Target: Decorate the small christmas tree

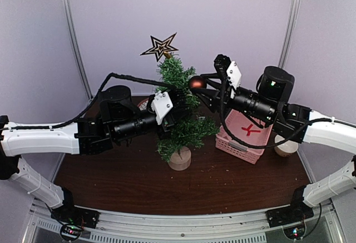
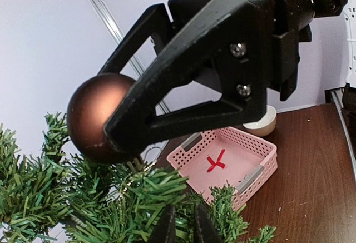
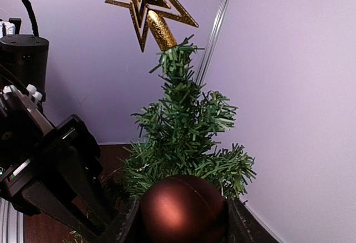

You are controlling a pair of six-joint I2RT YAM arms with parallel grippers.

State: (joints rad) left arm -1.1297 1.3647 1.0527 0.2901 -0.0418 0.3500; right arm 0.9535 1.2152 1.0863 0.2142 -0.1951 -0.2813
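Our right pincer (image 3: 181,224), half open, clamps a brown bauble (image 2: 92,112) at the upper branches of the small christmas tree (image 1: 181,122), which stands mid-tabletop (image 1: 111,182). Our left pincer (image 2: 184,229) sits nearly closed among its needles; we cannot tell whether it grips.

I work at a dark brown wooden table (image 1: 111,182) with a pale metal rail (image 1: 183,226) along its near edge. Behind it stands a plain lavender-white wall (image 1: 183,9), evenly lit, with two slim metal poles (image 1: 75,37) running up it, one on each side.
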